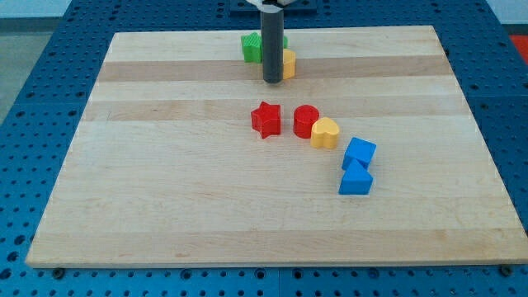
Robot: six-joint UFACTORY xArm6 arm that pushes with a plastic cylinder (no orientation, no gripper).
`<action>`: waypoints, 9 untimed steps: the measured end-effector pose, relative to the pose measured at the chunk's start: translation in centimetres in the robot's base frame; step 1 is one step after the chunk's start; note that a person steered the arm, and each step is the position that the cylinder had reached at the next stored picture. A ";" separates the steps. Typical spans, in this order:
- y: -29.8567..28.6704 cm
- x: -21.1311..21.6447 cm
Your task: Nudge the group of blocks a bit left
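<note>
- Plainly, I have no jaws to open or clench: I end in a dark rod, and my tip [271,80] rests on the pale wooden board [165,206] near the view's top, holding nothing.
- The group lies below my tip and slightly to the view's right: a red star-shaped block [266,119], a red cylinder block [305,120] touching a yellow heart-shaped block [325,132], then two blue blocks [357,167] touching, one behind the other.
- Behind my rod sit two green blocks [250,46] and a yellow block [288,63], partly hidden, shapes unclear.
- To nudge leftward, I judge I must first reach the group's right flank, beyond the blue pair.
</note>
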State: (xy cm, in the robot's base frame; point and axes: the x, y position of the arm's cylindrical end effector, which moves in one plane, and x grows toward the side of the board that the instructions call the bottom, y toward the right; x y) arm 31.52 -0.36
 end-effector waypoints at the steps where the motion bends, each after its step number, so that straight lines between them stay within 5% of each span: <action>1: 0.0 -1.5; 3: 0.0 0.1; 5: 6.1 2.0; 9: 10.5 13.7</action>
State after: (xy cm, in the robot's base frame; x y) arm 45.18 10.12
